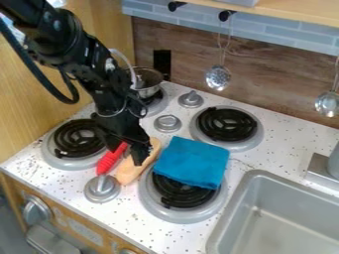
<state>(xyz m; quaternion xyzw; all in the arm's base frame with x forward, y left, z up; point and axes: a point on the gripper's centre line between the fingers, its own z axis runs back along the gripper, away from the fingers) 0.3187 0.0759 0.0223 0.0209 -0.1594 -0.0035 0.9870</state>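
Spread across most of the view: a white speckled bench [281, 145] with a built-in stove. Coming down over it from the upper left, a black jointed robot arm [86, 64]. Behind the bench, a brown wood-grain wall panel [271, 77]. At the lower right, a grey rectangular sink [228, 211]. Set into the bench, four round burners with black coils and silver rims, including a front burner [177, 193] partly under a bright blue folded cloth [192, 161]. On the back burner behind the arm, a small silver metal pot [147, 87]. At the arm's end, just left of the cloth, a black two-finger gripper [130, 156], low over the bench; impossible to tell whether spread or closed. Right by it, partly behind it, a long tan wooden-looking object [129, 172], lying slanted beside the cloth. Left of that, close to the gripper, a narrow red ribbed object [109, 159], pointing down towards a round silver knob [101, 187]. Hanging at the back, a perforated silver skimmer [218, 78]
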